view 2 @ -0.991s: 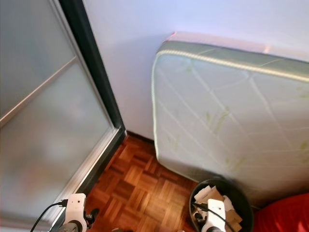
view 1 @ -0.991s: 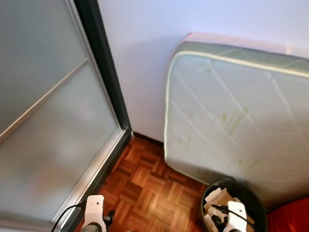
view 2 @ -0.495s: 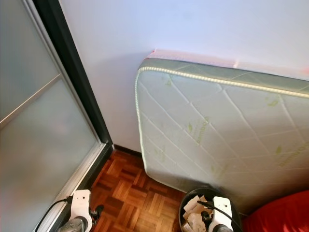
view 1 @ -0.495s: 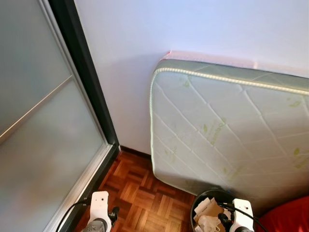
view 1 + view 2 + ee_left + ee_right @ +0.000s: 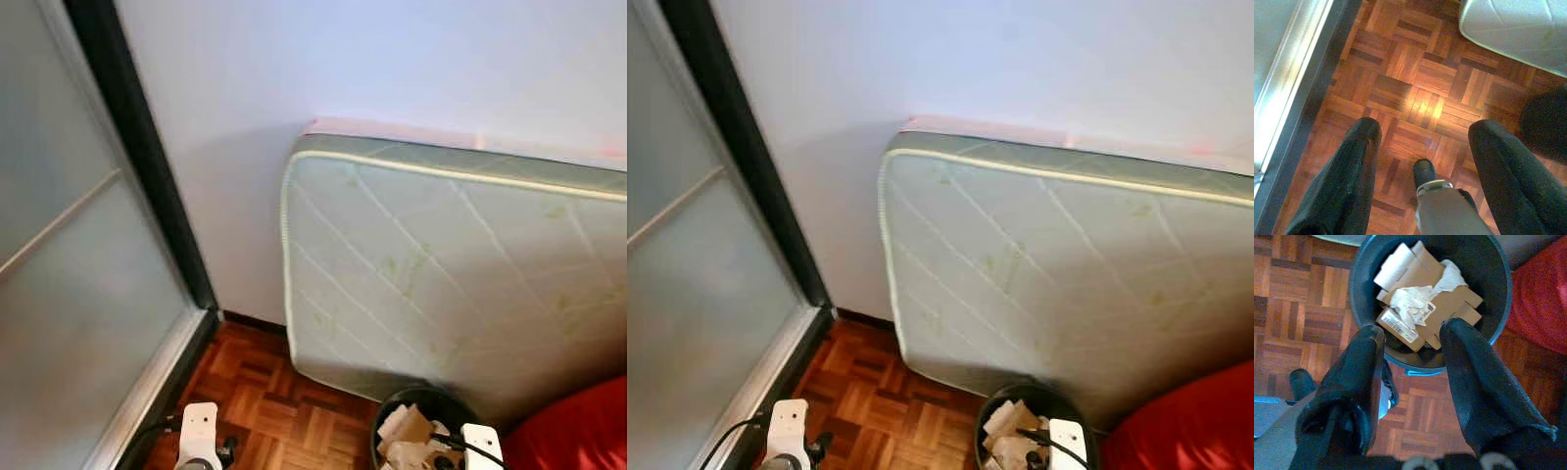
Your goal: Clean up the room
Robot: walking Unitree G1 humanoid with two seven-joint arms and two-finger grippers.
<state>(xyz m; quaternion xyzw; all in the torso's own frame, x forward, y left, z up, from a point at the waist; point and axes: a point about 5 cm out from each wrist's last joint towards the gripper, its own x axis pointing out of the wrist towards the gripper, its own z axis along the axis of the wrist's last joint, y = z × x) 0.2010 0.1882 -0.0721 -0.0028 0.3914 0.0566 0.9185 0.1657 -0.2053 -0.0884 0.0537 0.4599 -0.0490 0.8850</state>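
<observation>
A black round bin (image 5: 1430, 298) stands on the parquet floor at the foot of a leaning mattress (image 5: 460, 274). It holds cardboard pieces and crumpled paper (image 5: 1415, 303). My right gripper (image 5: 1413, 340) hangs open right above the bin's near rim, with nothing between its fingers. My left gripper (image 5: 1422, 137) is open over bare parquet (image 5: 1415, 78), beside the sliding door's track. In the eye views the bin (image 5: 421, 441) sits at the bottom right, with both white wrists at the bottom edge.
A frosted glass sliding door with a dark frame (image 5: 147, 176) fills the left. A white wall (image 5: 392, 69) is straight ahead. Something red (image 5: 578, 431), soft-looking, lies right of the bin. A small blue gleam shows on the bin's edge.
The head camera has swung to the right and tilted up: door, mattress and bin have all shifted left in the picture. Both grippers hold their places at the bottom edge.
</observation>
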